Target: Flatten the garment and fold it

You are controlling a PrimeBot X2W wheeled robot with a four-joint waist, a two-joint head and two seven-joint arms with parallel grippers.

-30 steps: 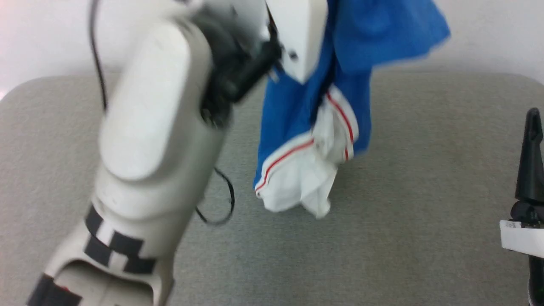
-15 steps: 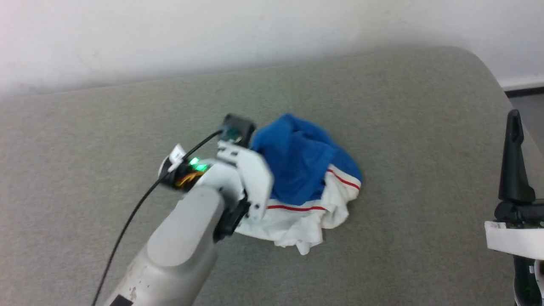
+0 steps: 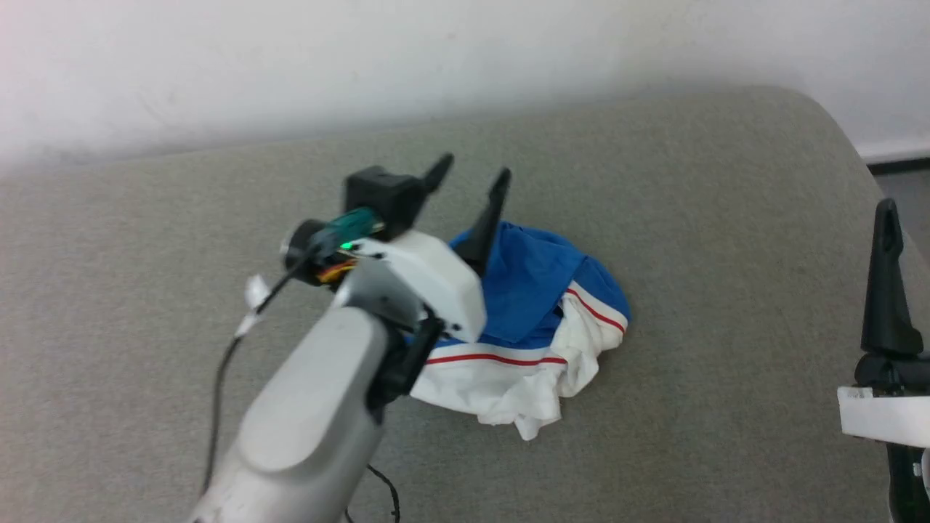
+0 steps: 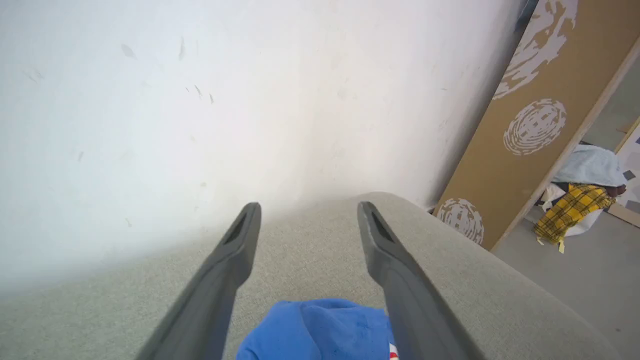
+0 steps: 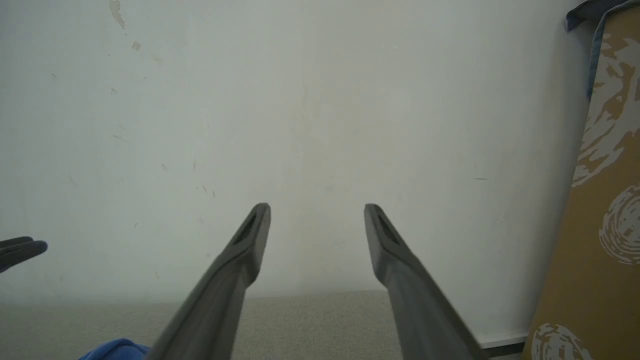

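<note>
The left gripper has let go of the shirt and lifted off it. Its fingers are now spread apart just above the bundle's far left edge. The shirt lies crumpled, blue on top and white below, near the middle of the grey table. The right gripper stands well apart at the right, fingers spread and empty.

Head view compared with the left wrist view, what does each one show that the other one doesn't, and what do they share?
Head view: the right pincer, the pale left forearm, and most of the white part of the garment. Left wrist view: a brown patterned board and a yellow plaid cloth. Shared: the blue garment heaped on the grey surface, the left pincer open over it.
</note>
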